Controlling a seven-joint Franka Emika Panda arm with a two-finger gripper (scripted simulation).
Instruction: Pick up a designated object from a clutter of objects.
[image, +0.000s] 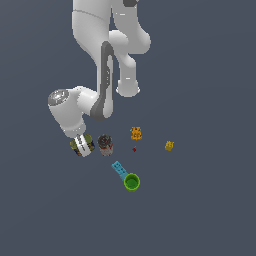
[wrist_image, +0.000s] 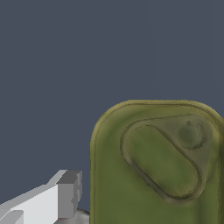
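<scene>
The designated object, a rounded-rectangular tin (image: 89, 143) with an olive-green top (wrist_image: 157, 166), lies at the exterior view's left end of the clutter of objects. My gripper (image: 81, 145) is lowered right onto it, with the white hand covering much of the tin. In the wrist view one pale finger (wrist_image: 65, 194) stands just beside the tin's long edge, a thin gap showing between them. The other finger is out of frame. The gripper looks open around the tin.
A small cylindrical can (image: 105, 145) stands close beside the tin. Farther off are two orange-yellow blocks (image: 136, 133) (image: 169, 145), a tiny red bit (image: 134, 149) and a green cup (image: 132, 182) with a blue studded block beside it.
</scene>
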